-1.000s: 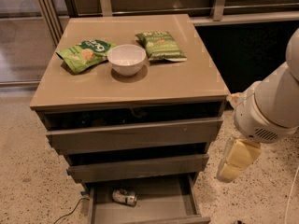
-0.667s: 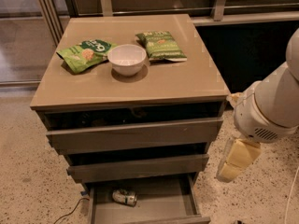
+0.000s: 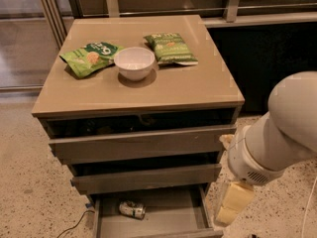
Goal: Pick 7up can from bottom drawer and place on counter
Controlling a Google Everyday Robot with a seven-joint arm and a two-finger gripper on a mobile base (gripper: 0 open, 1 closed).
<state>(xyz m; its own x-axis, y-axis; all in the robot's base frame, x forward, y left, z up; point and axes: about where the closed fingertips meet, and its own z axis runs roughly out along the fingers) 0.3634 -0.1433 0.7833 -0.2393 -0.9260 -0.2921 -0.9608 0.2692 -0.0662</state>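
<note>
Drawer cabinet (image 3: 138, 148): grey-brown, flat fronts, all three drawers ajar. Counter (image 3: 148, 90): glossy tan slab, square. Robot arm (image 3: 280, 133): white, rounded, off the cabinet's right front corner. Bottom drawer (image 3: 171, 217): pulled out farthest, shallow, grey floor. Left snack bag (image 3: 90, 57) and right snack bag (image 3: 170, 47), crinkled green, flank a white bowl (image 3: 134, 62) toward the counter's back edge. Gripper (image 3: 234, 205): pale yellow, hanging just outside the drawer's right wall (spread or closed, cannot tell). 7up can (image 3: 132, 209): small, silvery, dark markings, on its side near the drawer's back left corner, well apart from the gripper.
</note>
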